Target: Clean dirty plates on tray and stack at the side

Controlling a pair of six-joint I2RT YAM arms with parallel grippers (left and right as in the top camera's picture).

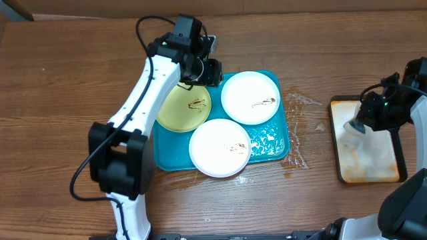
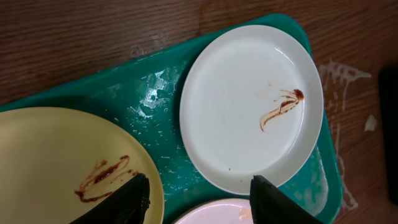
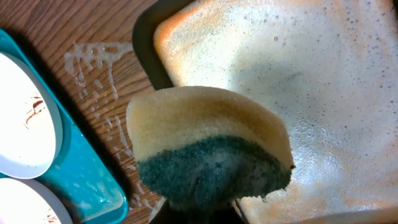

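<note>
The teal tray holds three plates, each with a brown smear. The yellow-green plate lies at its left, one white plate at the back right, another white plate at the front. My left gripper is open and empty, hovering over the tray's back edge between the yellow-green plate and the back white plate, its fingertips apart. My right gripper is shut on a yellow and green sponge above the small foamy tray.
The dark-rimmed foamy tray sits at the right side of the wooden table. Water and foam splashes lie on the wood between the two trays. The teal tray's wet rim shows in the right wrist view.
</note>
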